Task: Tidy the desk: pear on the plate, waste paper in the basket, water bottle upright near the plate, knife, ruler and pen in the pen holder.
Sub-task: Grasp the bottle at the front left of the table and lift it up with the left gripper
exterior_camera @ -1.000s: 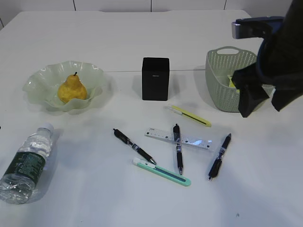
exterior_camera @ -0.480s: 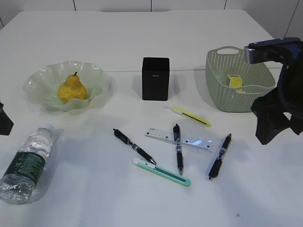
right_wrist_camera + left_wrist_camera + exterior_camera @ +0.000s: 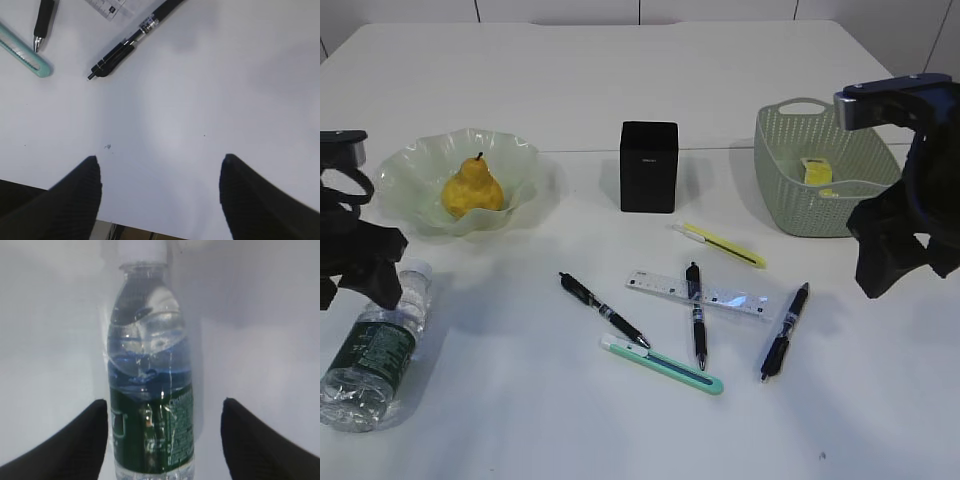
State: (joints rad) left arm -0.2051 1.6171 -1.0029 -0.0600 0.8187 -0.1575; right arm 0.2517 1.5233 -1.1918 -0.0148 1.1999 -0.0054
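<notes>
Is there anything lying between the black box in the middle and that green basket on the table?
No. In the exterior view the stretch of table between the pen holder and the basket is bare; the yellow knife lies nearer the camera, in front of that gap.

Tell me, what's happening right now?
Left gripper open, straddling the lying water bottle. Right gripper open, empty. Nothing in the way.

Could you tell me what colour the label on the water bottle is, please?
Dark green with pale print, on the water bottle; the left wrist view shows it best.
</notes>
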